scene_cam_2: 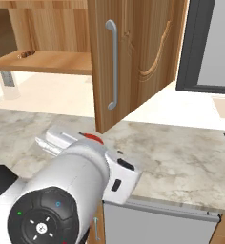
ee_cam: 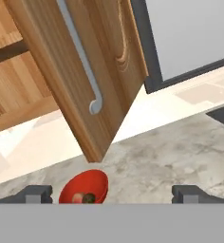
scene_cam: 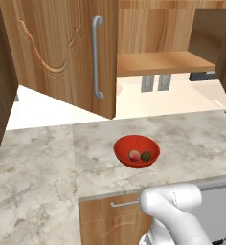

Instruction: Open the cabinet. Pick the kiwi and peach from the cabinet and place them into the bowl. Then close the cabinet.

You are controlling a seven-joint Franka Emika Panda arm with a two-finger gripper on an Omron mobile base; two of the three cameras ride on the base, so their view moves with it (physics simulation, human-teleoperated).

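The cabinet stands open, its left door (scene_cam: 62,52) and right door (scene_cam_2: 133,57) swung out over the counter, each with a long silver handle (scene_cam: 98,57). Its wooden shelf (scene_cam: 163,62) is bare apart from some small dark bits at its left end (scene_cam_2: 26,54). The red bowl (scene_cam: 136,150) sits on the marble counter below and holds the pinkish peach (scene_cam: 134,154) and the brown kiwi (scene_cam: 146,156). In the hand view the bowl (ee_cam: 84,187) lies low, left of centre. My gripper (ee_cam: 112,193) is open and holds nothing, both fingertips well short of the bowl.
The right door's lower corner (ee_cam: 92,154) hangs just above the bowl. A dark-framed grey panel (scene_cam_2: 207,47) stands right of the cabinet. Under the counter edge are a small wooden drawer with a horizontal handle (scene_cam: 122,203) and a grey appliance front (scene_cam_2: 157,224).
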